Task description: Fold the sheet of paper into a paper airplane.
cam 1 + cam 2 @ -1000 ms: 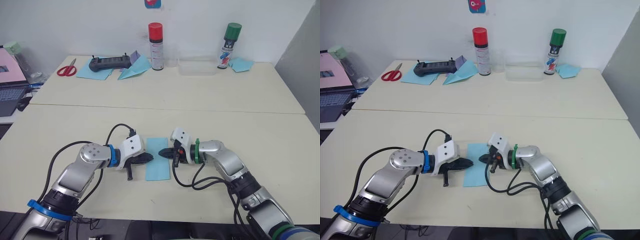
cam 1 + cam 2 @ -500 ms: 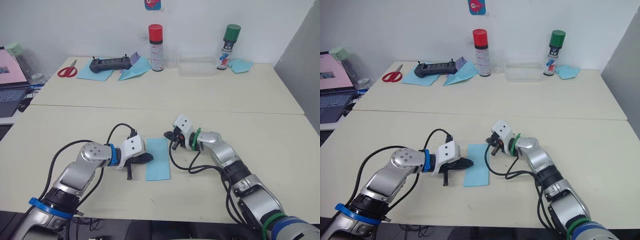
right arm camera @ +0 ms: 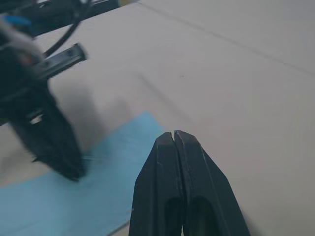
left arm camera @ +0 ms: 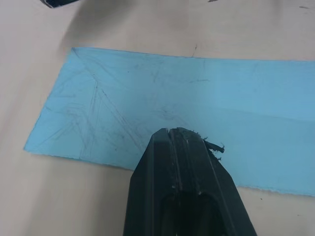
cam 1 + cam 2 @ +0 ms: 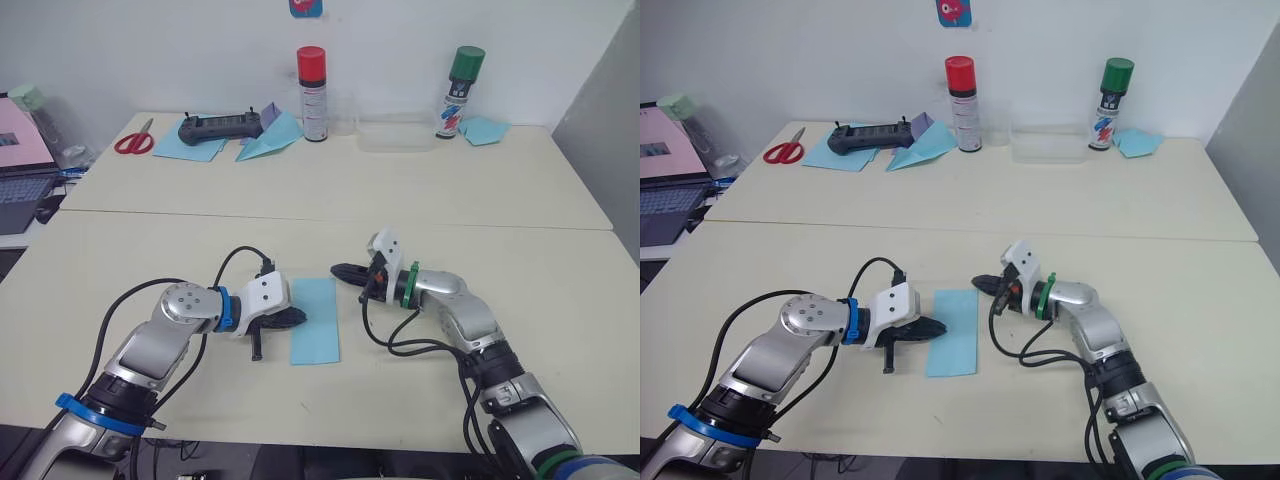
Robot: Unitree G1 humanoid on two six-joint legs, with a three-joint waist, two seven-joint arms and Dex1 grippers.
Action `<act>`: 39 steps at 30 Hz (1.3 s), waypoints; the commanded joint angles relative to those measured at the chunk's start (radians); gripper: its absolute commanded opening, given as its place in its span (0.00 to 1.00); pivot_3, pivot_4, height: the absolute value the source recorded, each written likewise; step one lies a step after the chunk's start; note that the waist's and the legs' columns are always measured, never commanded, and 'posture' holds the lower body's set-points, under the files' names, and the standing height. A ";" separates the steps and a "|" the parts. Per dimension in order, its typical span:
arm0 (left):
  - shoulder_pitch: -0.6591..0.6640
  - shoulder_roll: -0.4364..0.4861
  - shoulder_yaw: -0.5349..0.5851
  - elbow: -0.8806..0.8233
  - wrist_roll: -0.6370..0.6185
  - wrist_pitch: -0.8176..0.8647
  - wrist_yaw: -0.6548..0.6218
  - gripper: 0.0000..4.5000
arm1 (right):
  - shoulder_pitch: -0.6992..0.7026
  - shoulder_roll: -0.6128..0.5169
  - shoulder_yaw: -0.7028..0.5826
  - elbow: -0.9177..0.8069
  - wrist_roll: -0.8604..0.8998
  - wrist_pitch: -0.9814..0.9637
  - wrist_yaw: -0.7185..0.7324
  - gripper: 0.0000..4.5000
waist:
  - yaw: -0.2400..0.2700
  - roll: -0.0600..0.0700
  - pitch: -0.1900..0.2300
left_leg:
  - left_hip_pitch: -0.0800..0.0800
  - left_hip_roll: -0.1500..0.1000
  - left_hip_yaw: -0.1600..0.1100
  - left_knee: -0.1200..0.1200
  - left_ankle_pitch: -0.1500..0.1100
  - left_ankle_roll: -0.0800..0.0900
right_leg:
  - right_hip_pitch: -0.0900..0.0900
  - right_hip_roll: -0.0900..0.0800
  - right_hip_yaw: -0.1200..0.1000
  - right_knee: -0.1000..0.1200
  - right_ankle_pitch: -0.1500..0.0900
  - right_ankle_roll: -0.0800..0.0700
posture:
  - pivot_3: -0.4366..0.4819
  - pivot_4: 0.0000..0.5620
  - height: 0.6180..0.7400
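sheet of paper (image 5: 315, 320) flat on counter (image 5: 420, 220) | left gripper (image 5: 296, 317) closed, tip on its edge | right gripper (image 5: 338, 269) closed, just beside it

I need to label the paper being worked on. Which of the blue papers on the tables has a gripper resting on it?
The sheet of paper on the near table: the left gripper rests on its edge. The other blue papers lie by the far wall, untouched.
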 commanded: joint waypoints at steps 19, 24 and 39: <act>0.031 0.016 -0.027 0.018 0.038 0.020 -0.008 0.00 | 0.163 -0.219 0.287 -0.283 -0.005 0.260 0.310 0.01 | -0.001 -0.001 -0.004 | 0.002 0.000 0.001 -0.002 0.000 0.000 | 0.004 -0.001 0.000 -0.007 -0.002 -0.003 | 0.48 0.27 1.00; 0.035 0.021 -0.028 0.007 0.035 0.028 -0.014 0.00 | 0.180 -0.271 0.310 -0.321 -0.003 0.273 0.352 0.01 | -0.001 -0.003 -0.006 | 0.001 0.000 0.001 -0.003 -0.001 0.000 | 0.004 -0.001 0.000 -0.008 -0.002 -0.003 | 0.48 0.27 1.00; 0.011 -0.010 -0.003 0.034 0.012 0.030 0.007 0.00 | 0.086 -0.180 0.055 -0.380 0.121 0.345 0.147 0.01 | -0.001 -0.004 -0.005 | 0.001 0.001 0.000 -0.003 -0.002 -0.001 | 0.003 0.000 -0.001 -0.008 -0.002 0.000 | 0.48 0.27 1.00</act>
